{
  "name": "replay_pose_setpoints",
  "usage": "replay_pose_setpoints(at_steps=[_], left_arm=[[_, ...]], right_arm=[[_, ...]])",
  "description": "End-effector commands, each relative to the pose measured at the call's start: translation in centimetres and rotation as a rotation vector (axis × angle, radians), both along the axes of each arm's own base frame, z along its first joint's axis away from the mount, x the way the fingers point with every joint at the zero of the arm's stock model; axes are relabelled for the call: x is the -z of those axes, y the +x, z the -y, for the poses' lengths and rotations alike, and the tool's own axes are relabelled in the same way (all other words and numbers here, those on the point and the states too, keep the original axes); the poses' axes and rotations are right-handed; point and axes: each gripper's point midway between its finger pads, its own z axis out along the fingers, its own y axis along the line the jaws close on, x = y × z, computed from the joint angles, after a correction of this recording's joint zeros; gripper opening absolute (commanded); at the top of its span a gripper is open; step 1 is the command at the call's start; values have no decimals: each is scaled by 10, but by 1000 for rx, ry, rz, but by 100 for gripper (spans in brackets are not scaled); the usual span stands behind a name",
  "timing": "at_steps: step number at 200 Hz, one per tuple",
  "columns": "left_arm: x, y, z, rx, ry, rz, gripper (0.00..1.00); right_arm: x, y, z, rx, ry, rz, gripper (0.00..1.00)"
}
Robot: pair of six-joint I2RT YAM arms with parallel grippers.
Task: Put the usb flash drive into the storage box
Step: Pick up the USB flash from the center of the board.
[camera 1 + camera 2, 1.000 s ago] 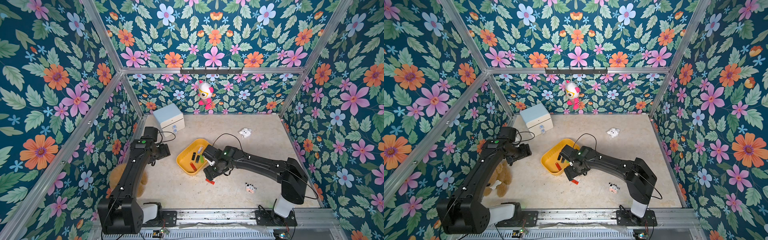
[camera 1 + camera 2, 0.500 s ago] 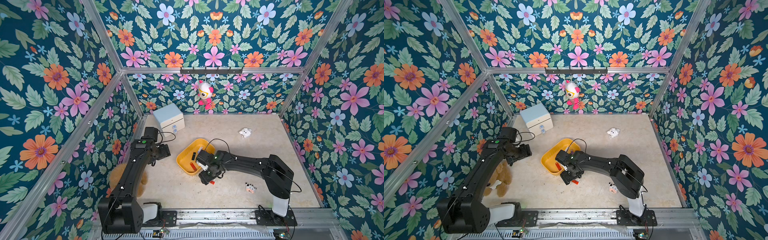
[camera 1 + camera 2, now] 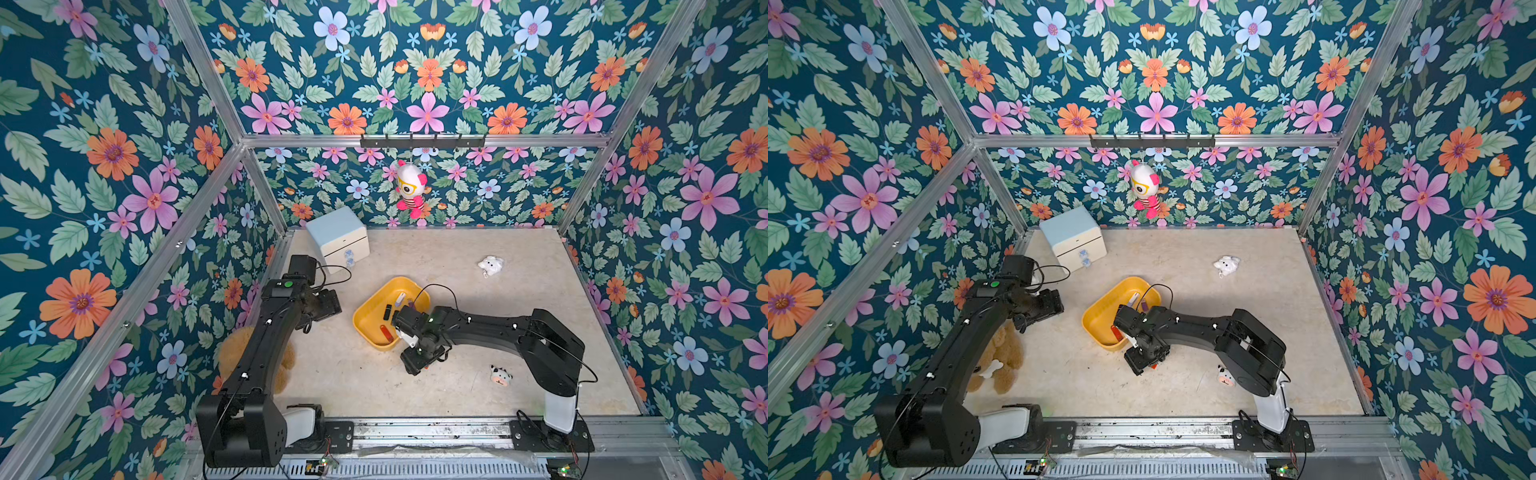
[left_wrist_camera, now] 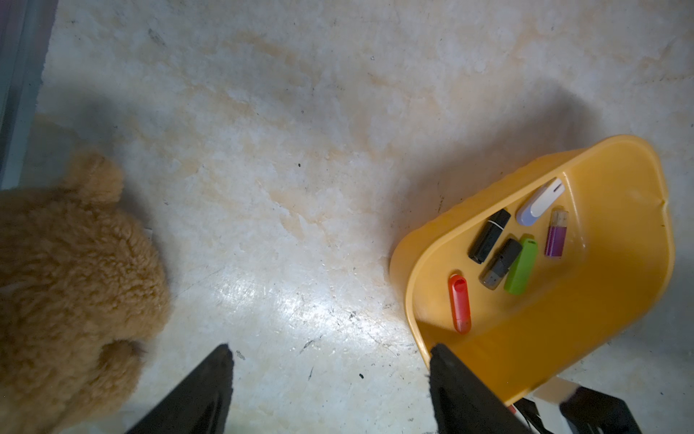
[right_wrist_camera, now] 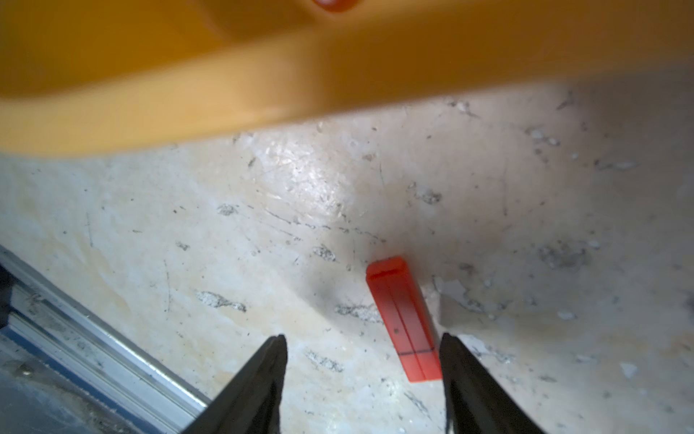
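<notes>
Orange-red plastic marks the usb flash drive (image 5: 403,319), which is seen lying flat on the bare tabletop (image 5: 187,225). It lies outside the storage box (image 5: 263,94), just beside the box end that faces the front edge.

The drive is bracketed by the right gripper (image 5: 362,344), whose jaws are held apart. One finger (image 5: 465,383) is set close against the drive's side, though contact cannot be told. The opposite finger is kept well clear across a wide gap, so nothing is clamped.

The yellow box is placed about mid-tabletop, slightly toward the left edge. Other flash drives (image 4: 521,265) in red, black, green, purple and white are held inside it.

The left gripper (image 4: 330,349) is held above the tabletop on the box's left-edge side, with its jaws spread and nothing between them. A brown teddy bear (image 4: 75,282) is found by the left edge, toward the front.

Further out:
- A white cabinet (image 3: 336,237) is set in the back left corner.
- A small white plush (image 3: 490,266) is seen toward the back right.
- A cow figure (image 3: 500,376) is seen toward the front right.
</notes>
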Motion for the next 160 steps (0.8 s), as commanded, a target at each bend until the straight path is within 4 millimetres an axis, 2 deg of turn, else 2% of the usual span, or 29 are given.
replay_pose_setpoints(at_steps=[1, 30, 113, 127, 139, 160], left_arm=[[1, -4, -1, 8, 9, -10, 85], [2, -4, 0, 9, 3, -9, 85], [2, -5, 0, 12, 2, -11, 85], [3, -5, 0, 12, 3, -11, 85], [3, -6, 0, 12, 1, -13, 85], [5, -6, 1, 15, -2, -16, 85]], right_arm=[[4, -4, -2, 6, 6, -22, 66], [11, -6, 1, 14, -17, -37, 62], [16, -1, 9, 45, -65, -5, 48], [15, 1, 10, 52, -61, 8, 49], [14, 2, 9, 51, -54, 23, 55], [13, 6, 9, 51, -54, 54, 59]])
